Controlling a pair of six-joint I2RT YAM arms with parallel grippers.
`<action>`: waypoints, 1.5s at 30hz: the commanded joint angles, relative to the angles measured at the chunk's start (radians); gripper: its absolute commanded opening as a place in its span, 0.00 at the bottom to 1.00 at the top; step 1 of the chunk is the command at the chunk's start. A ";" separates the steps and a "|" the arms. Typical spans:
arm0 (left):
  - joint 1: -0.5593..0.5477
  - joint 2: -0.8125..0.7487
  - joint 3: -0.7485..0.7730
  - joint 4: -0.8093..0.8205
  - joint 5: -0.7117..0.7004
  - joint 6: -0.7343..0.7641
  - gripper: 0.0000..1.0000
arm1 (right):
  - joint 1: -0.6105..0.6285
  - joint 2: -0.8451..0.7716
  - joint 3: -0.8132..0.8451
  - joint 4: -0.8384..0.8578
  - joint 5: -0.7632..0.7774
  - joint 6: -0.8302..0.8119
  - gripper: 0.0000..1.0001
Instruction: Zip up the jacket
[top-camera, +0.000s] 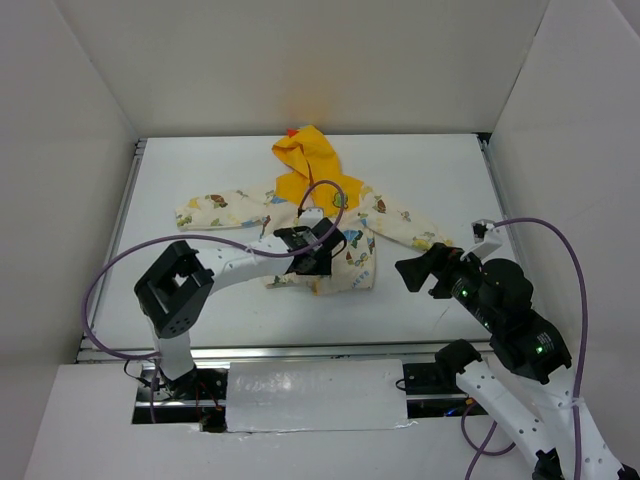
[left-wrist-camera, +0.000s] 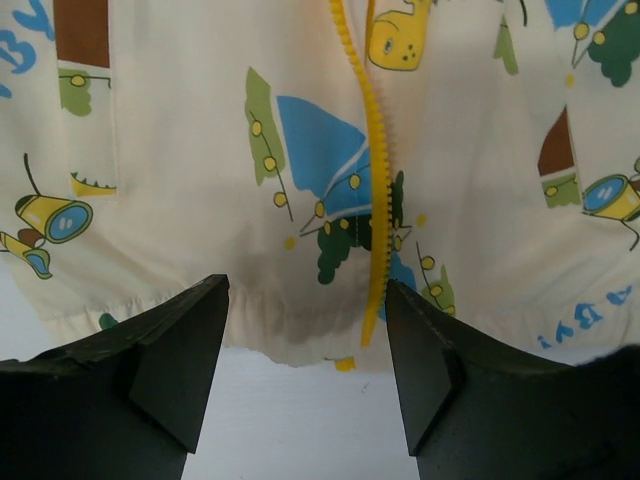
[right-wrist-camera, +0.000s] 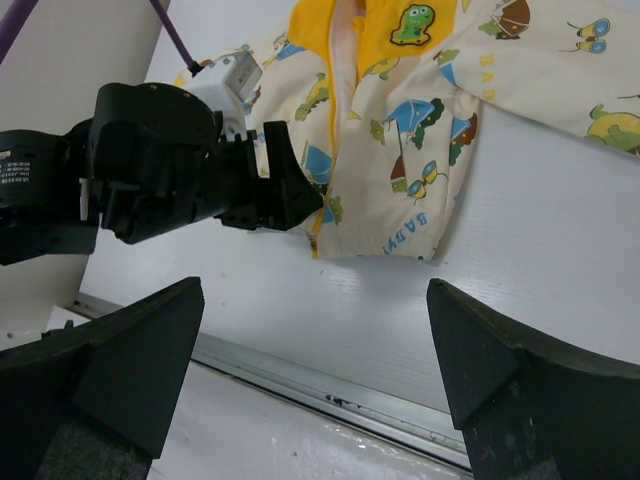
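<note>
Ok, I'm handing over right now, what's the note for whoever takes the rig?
Cream cartoon-print fabric jacket: flat on the white table, yellow hood on the far side, hem toward the arms.
Left end effector: open, over the hem, lower end of the yellow zip between its fingers.
Right end effector: open, empty, right of the jacket.
Done: nothing gripped; front looks open near the hood.
Left: all the zipping.

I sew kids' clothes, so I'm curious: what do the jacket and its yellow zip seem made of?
The jacket looks like thin woven cloth, matte cream with printed cartoons; it creases softly and gathers at the hem, perhaps cotton or polyester. The zip seems moulded plastic: chunky, evenly yellow teeth, no metallic glint.
</note>
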 joint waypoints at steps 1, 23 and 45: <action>0.012 -0.002 -0.004 0.021 -0.002 -0.002 0.76 | 0.007 0.001 0.004 0.046 -0.003 -0.024 1.00; 0.035 -0.132 -0.124 0.115 0.066 0.000 0.00 | 0.006 0.050 -0.034 0.110 -0.056 -0.012 1.00; 0.308 -0.721 -0.632 0.498 0.426 -0.103 0.00 | 0.415 0.913 0.073 0.338 0.198 0.016 0.55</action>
